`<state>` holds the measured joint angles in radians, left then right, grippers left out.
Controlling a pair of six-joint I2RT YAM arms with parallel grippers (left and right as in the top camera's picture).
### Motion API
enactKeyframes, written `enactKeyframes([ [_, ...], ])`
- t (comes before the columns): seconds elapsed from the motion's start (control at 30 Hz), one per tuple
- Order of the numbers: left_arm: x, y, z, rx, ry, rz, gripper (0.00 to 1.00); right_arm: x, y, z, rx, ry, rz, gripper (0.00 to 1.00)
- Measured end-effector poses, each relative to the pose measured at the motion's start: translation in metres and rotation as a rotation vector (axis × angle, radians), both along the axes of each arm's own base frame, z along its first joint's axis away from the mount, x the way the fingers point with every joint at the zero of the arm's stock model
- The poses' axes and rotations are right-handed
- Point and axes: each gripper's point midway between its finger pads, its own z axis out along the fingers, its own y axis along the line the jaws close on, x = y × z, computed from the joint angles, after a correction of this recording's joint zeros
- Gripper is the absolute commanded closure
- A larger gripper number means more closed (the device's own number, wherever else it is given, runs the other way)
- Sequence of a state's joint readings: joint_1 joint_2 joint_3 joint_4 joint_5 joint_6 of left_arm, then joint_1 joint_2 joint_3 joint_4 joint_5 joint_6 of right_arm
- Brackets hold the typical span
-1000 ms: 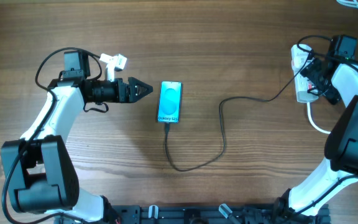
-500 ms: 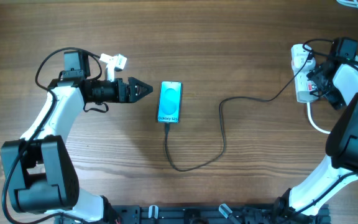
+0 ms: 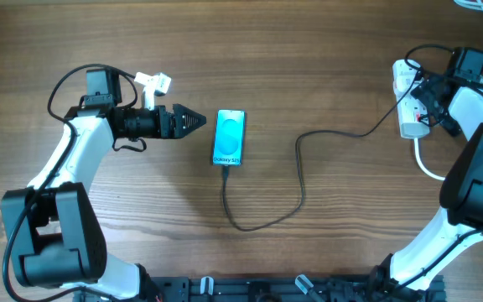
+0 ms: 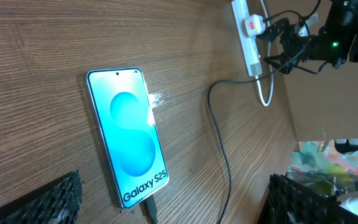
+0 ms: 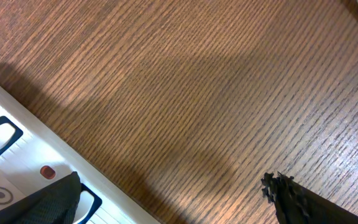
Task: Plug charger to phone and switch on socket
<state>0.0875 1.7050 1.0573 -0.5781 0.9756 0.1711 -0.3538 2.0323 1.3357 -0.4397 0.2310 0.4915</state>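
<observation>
From overhead, the phone (image 3: pixel 230 138) is seen lying flat on the wooden table (image 3: pixel 325 67). The charger (image 3: pixel 300 180) is joined to its lower end and looped away to the socket (image 3: pixel 407 101) at the right. The left gripper (image 3: pixel 198 120) is held just beside the phone, apart from it, and the right gripper (image 3: pixel 423 102) is held over the socket. In the left wrist view, the fingers are seen spread wide with nothing between them. In the right wrist view, the fingers are likewise parted and empty. One is set above the socket's white face, though contact cannot be judged.

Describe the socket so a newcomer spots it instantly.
On the wooden table, go to the right arm's side, far end. The socket is the white elongated strip there, unlike the thin black charger running to it and its thick white lead.
</observation>
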Motion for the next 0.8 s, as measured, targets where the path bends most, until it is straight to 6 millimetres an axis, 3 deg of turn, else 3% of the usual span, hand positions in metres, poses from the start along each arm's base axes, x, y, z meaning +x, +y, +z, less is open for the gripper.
enactKeyframes([
  [0.8, 0.0002, 0.0003, -0.0003, 0.002, 0.000, 0.001, 0.00, -0.0010, 0.0032, -0.0009, 0.045, 0.002, 0.014, 0.00],
])
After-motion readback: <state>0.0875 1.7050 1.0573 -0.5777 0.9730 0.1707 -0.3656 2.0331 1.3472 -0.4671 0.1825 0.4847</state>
